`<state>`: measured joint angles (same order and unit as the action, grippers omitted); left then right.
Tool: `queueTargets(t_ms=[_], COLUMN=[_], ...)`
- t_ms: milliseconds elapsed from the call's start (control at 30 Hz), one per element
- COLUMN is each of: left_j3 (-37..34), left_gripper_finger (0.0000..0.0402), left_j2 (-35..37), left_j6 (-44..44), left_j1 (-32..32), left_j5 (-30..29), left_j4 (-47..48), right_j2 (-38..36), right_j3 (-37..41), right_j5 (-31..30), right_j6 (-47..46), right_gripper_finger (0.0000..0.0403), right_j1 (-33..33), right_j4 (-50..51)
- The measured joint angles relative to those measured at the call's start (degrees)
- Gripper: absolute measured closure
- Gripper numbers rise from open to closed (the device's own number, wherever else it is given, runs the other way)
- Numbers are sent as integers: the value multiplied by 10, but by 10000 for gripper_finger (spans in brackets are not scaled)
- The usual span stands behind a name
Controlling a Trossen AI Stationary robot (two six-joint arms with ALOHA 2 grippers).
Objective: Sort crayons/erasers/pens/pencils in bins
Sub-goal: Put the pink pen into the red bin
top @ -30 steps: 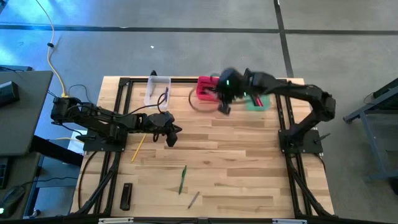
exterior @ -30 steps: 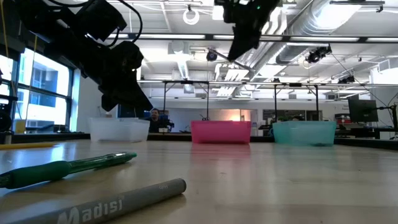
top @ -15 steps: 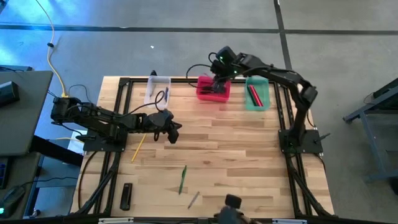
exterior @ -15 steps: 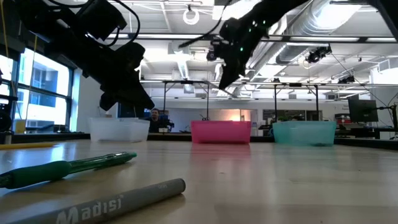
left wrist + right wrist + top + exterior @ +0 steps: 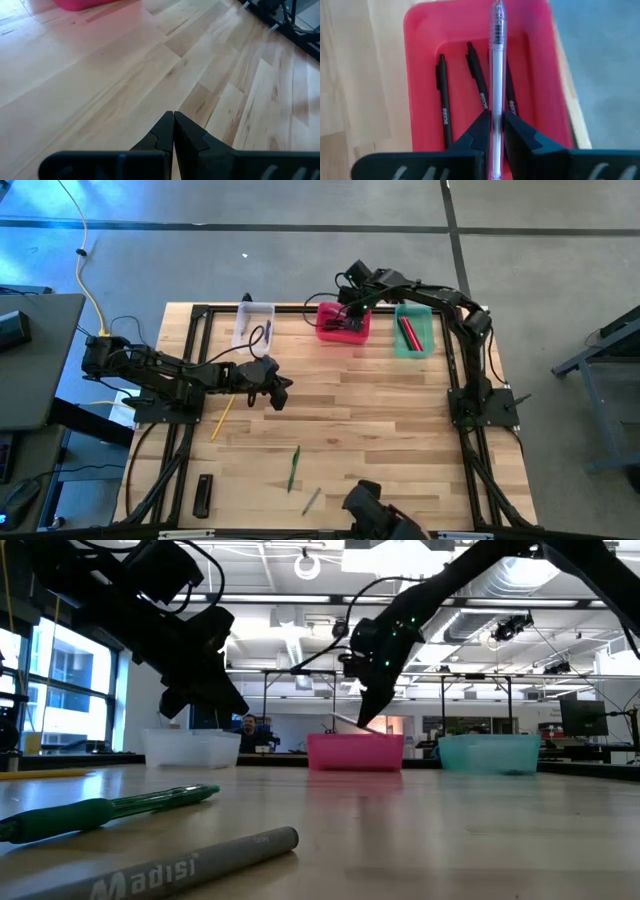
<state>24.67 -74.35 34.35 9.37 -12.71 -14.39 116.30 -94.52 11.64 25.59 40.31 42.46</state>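
Wooden table (image 5: pixel 400 420) holds three bins along its top edge, where the right gripper (image 5: pixel 492 131), clamped on a clear pen (image 5: pixel 496 60), hovers over the pink-red bin (image 5: pixel 415 60) already holding black pens (image 5: pixel 444 107), while the left gripper (image 5: pixel 173 131), closed and empty, waits at centre-left and a green pen (image 5: pixel 295 467), grey pen (image 5: pixel 312 500) and yellow pencil (image 5: pixel 221 418) remain unsorted.

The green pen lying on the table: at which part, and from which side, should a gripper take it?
Grip the green pen around mid-barrel, coming straight down from above, fingers closing across its width. It lies flat, alone on bare wood, its length running roughly from near to far edge; the grey pen lies apart.
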Motion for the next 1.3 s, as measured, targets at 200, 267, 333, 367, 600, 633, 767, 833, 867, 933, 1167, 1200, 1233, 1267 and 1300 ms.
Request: queueTargets(t_ms=[200,267,333,367,600,633,767,833,867,933,1167,1200,1233,1267,1300], left_j3=[0,0,0,0,0,0,0,0,0,0,0,0,0,0,0], left_gripper_finger=[401,401,401,401,401,401,401,401,401,401,401,401,401,401,402], left_j2=[0,0,0,0,0,0,0,0,0,0,18,22,24,26,27], left_j6=[-3,-4,-4,-4,0,0,5,5,6,6,5,2,1,0,0], left_j1=[0,0,0,0,0,0,2,6,9,16,46,52,58,64,69], left_j5=[-8,-10,-11,-11,-16,-16,-16,-16,-16,-16,-12,-7,-1,7,15], left_j4=[0,0,0,0,0,0,1,4,7,17,74,78,79,82,87], right_j2=[41,45,47,49,49,49,49,49,49,49,49,49,50,54,58], right_j3=[0,0,0,0,2,2,2,2,3,3,3,3,3,3,3], right_j5=[0,-3,-7,-9,-18,-18,-19,-19,-19,-19,-19,-19,-18,-17,-15], right_j6=[3,3,4,4,4,4,4,1,0,0,1,1,-1,-1,-2], right_gripper_finger=[376,376,376,376,375,375,375,375,375,375,375,375,375,375,375], right_j1=[-1,-1,-1,-1,3,3,3,3,3,3,4,5,6,6,6], right_j4=[-15,-23,-29,-34,-74,-76,-76,-76,-76,-76,-72,-71,-70,-70,-66])
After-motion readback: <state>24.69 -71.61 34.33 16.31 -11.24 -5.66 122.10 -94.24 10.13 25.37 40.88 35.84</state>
